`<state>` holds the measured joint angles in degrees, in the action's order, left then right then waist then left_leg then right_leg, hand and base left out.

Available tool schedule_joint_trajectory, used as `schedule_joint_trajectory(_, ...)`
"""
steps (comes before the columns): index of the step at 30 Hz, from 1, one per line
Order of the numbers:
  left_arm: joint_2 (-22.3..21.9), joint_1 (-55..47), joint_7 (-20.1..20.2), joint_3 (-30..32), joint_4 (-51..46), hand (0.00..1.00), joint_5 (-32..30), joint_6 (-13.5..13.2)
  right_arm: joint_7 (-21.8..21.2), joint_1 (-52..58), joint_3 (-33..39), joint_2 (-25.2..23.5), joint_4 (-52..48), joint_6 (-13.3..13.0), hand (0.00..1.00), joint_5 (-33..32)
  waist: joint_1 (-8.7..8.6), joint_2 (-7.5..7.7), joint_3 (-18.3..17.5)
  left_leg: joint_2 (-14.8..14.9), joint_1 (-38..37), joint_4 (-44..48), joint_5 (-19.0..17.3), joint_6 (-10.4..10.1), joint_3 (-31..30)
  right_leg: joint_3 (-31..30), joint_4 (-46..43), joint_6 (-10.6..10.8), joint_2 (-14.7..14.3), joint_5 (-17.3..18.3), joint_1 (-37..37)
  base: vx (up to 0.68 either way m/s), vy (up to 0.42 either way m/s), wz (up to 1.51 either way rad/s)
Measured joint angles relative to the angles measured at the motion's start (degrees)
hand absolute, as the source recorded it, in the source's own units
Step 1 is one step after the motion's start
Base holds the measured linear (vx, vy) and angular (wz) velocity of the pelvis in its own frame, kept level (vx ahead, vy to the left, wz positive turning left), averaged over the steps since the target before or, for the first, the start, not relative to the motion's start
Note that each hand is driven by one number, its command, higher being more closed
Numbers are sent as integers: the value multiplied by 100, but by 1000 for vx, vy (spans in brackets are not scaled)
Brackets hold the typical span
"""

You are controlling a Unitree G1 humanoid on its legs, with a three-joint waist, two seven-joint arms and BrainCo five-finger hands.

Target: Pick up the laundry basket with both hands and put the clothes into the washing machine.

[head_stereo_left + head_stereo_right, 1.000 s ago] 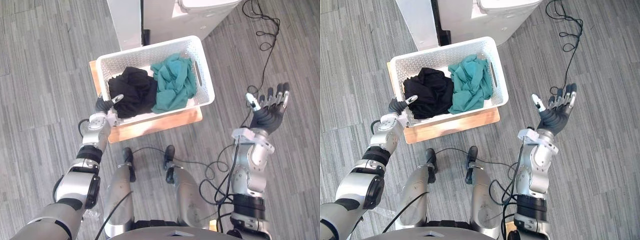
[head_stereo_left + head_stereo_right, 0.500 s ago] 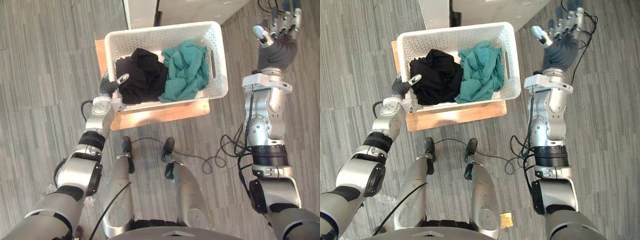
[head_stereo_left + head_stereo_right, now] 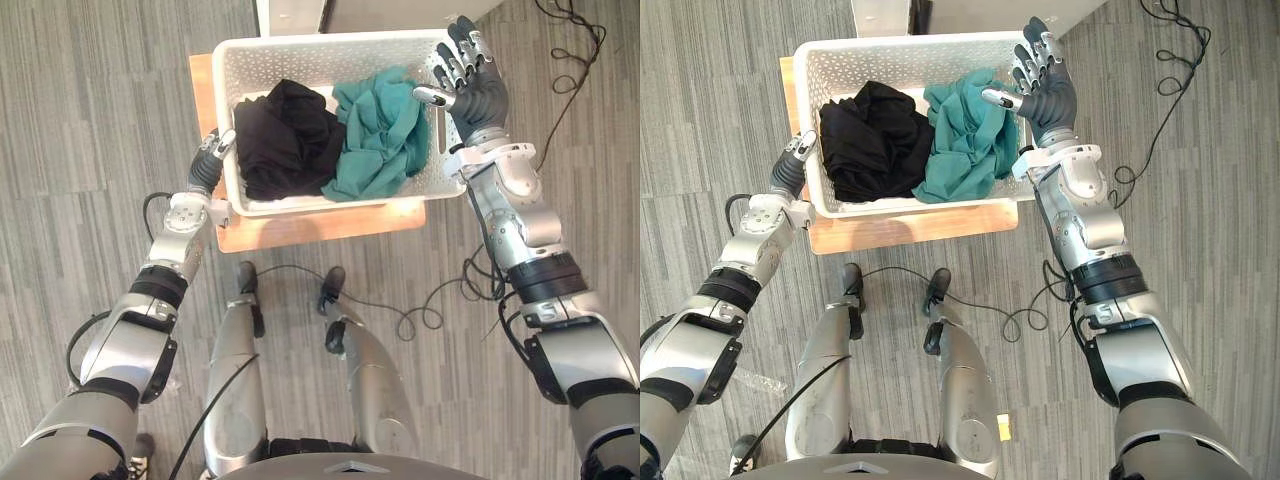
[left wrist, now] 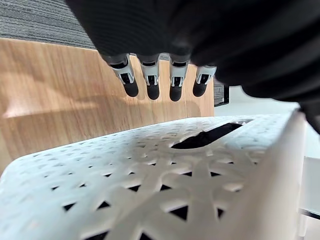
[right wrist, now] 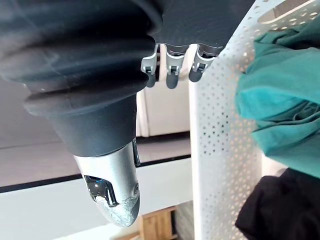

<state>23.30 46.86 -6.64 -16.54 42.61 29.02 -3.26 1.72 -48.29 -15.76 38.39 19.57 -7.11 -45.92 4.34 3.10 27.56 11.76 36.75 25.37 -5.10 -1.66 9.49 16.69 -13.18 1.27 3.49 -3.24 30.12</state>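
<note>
Whereas it hung wide before, the right hand (image 3: 478, 95) now stands spread-fingered by the right end of the white perforated plastic laundry basket (image 3: 330, 42) on its wooden stand (image 3: 320, 222); the left hand (image 3: 205, 165), straight-fingered, flanks the left wall.

The laundry basket (image 3: 300, 205) is white, its walls pierced all over with rows of small holes (close up, from the left wrist, the openings form a lattice of triangles), and in it are a plain black garment (image 3: 285, 140) and a plain teal-green one (image 3: 380, 140). The board (image 3: 320, 226) is pale honey-coloured wood with faint grain, the floor (image 3: 90, 100) grey planks streaked with fine lighter and darker lines, the appliance (image 3: 290, 12) white. The left hand (image 3: 208, 160) and right hand (image 3: 475, 90) are silver-fingered with dark tips and black ribbed covers.
</note>
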Motion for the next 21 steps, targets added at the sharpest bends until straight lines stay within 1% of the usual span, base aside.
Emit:
schedule_joint_trajectory(2,73,1,-2,-144,-96,0,121,-32,-33,-211,-229,165,244,26,0,-200,4,0,0,29,68,42,0,-1,-5,17,5,0,-20,0,32,23,-40,5)
schedule_joint_trajectory(4,158,3,0,-270,-166,0,220,-43,-61,-462,-501,307,471,128,0,-388,24,6,-6,47,139,61,0,-1,-4,16,15,-13,-34,-10,93,5,-10,-2)
schedule_joint_trajectory(5,175,8,0,-284,-185,0,229,-55,-90,-509,-561,337,520,132,0,-420,34,7,-7,56,161,65,1,-3,-5,17,15,-15,-43,-13,113,12,-31,-4)
schedule_joint_trajectory(6,242,12,-2,-330,-256,0,231,-73,-153,-608,-664,353,632,139,0,-451,31,8,-8,76,204,84,4,-8,-13,22,17,-20,-61,-17,144,19,-42,-4)
schedule_joint_trajectory(8,427,-6,21,-507,-437,0,233,-100,-277,-674,-883,516,706,237,0,-658,44,8,-8,115,321,121,14,-25,-34,56,28,-31,-96,-24,226,24,-50,-1)
schedule_joint_trajectory(10,524,-24,60,-617,-533,0,233,-103,-318,-671,-969,558,827,261,0,-665,26,8,-8,126,348,138,14,-25,-51,94,30,-33,-106,-25,230,29,-30,4)
schedule_joint_trajectory(11,628,-36,82,-734,-601,0,234,-100,-369,-667,-1088,653,900,317,0,-675,19,8,-8,130,363,147,14,-26,-86,109,34,-32,-111,-25,231,35,-25,4)
schedule_joint_trajectory(12,697,-34,85,-814,-629,0,235,-103,-430,-663,-1124,719,911,362,0,-740,17,8,-8,132,377,151,14,-26,-92,113,43,-33,-115,-26,235,38,-26,4)
schedule_joint_trajectory(15,1004,-70,91,-1027,-836,0,235,-84,-503,-655,-1123,800,1028,361,0,-835,11,8,-8,157,424,158,17,-31,-121,130,104,-16,-150,-69,239,10,-7,0)
schedule_joint_trajectory(17,1129,-129,89,-1064,-929,0,234,-81,-508,-630,-1121,853,1060,361,0,-860,16,8,-8,168,429,156,17,-33,-114,129,126,-18,-160,-77,238,34,-19,-3)
schedule_joint_trajectory(18,1229,-209,89,-1066,-1055,0,231,-33,-518,-568,-1116,919,1051,358,0,-890,14,8,-8,174,431,155,17,-36,-116,129,130,-18,-166,-77,238,55,-26,-1)
schedule_joint_trajectory(20,1372,-352,89,-1064,-1174,0,223,-13,-539,-395,-975,984,914,336,0,-903,4,8,-8,181,431,153,14,-41,-119,131,130,-18,-173,-77,238,40,-18,-1)
schedule_joint_trajectory(21,1472,-462,91,-1059,-1344,0,215,11,-539,-193,-774,1003,730,316,0,-950,8,8,-8,182,431,153,11,-45,-118,130,130,-18,-174,-77,239,36,-13,0)
